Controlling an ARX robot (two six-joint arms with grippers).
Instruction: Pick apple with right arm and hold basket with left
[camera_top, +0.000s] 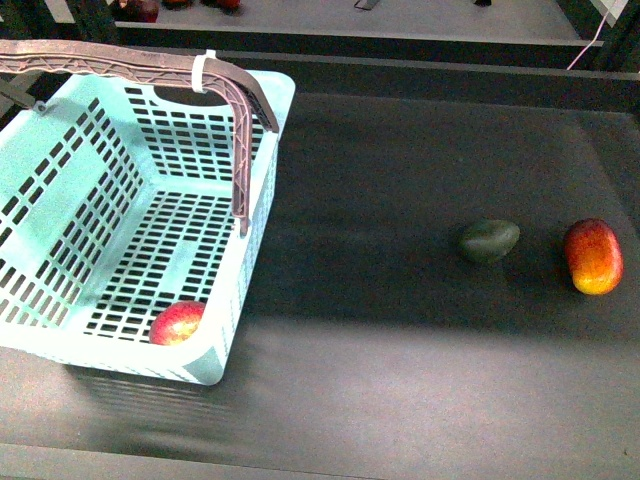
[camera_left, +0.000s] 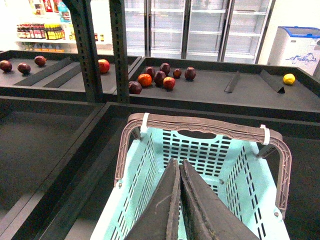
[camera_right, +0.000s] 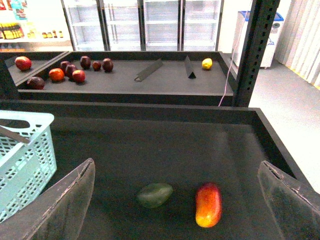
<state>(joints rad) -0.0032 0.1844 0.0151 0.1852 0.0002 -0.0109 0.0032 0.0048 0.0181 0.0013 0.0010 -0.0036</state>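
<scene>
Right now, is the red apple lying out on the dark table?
No, the apple lies inside the basket, in its near corner.

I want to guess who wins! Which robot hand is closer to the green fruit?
Right. The right gripper hovers open just before the green fruit; the left gripper, shut, hangs over the basket, far away.

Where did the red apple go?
In the front view, the apple sits inside the basket on the left, in its near right corner, far from the green fruit.
</scene>
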